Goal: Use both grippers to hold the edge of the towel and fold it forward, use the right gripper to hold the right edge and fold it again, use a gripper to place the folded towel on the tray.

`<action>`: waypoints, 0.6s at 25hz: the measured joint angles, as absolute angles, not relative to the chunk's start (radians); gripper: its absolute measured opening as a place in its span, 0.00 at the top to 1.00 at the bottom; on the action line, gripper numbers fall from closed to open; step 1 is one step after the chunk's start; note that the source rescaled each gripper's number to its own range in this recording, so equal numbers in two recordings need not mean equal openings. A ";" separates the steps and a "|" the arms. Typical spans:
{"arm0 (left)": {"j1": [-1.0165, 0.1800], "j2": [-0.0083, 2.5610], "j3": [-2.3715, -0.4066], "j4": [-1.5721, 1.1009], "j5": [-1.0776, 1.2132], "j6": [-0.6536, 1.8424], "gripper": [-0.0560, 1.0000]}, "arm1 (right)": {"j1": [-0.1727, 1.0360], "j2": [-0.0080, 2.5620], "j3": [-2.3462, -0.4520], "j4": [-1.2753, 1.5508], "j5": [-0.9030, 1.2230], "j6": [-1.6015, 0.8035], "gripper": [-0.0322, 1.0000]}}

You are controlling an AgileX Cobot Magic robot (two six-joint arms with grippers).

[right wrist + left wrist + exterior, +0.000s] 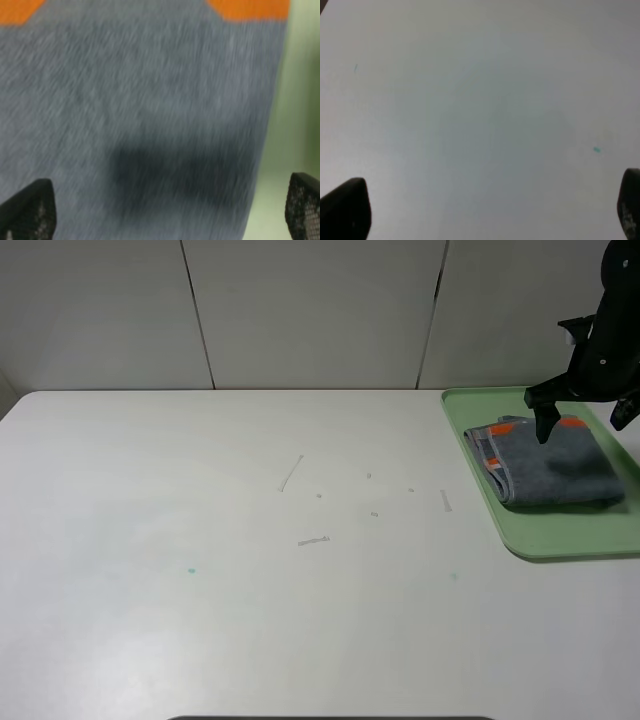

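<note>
So the white table (250, 570) takes up nearly everything, with just a few small scuffs and specks (313, 540) near the middle. Over at the far right edge sits the light green tray (480, 475), and the folded towel (555, 465) is lying flat inside it — grey with orange patches along its back edge, layered folds showing on its left side. The right gripper (585, 420) hangs right above the back of the towel; its fingers (545, 420) are spread wide and holding nothing, one tip over the towel's back edge, the other out toward the tray's right side. The right wrist view backs that up — blurry grey cloth fills it, green tray at the side, and the two fingertips (27, 210) sit far apart at the frame corners. The left gripper (485, 212) only shows in its own wrist view, over bare tabletop, fingers (345, 210) also spread apart with nothing between them and a tiny teal fleck (596, 149) on the surface nearby.
</note>
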State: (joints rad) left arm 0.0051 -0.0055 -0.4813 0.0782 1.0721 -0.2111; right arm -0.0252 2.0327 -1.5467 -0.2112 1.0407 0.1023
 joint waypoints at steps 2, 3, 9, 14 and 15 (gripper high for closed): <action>0.005 -0.005 -0.481 0.078 1.072 -0.211 0.02 | -0.025 2.000 -1.547 -0.175 1.086 0.102 0.00; 0.005 -0.005 -0.481 0.078 1.072 -0.211 0.02 | -0.025 1.985 -1.547 -0.159 1.111 0.102 0.00; 0.005 -0.005 -0.481 0.078 1.072 -0.211 0.02 | -0.025 1.868 -1.544 -0.051 1.207 0.100 0.00; 0.005 -0.005 -0.481 0.078 1.072 -0.211 0.02 | -0.025 1.745 -1.464 0.000 1.208 0.094 0.00; 0.005 -0.005 -0.481 0.078 1.072 -0.211 0.02 | -0.025 1.720 -1.440 0.000 1.208 0.094 0.00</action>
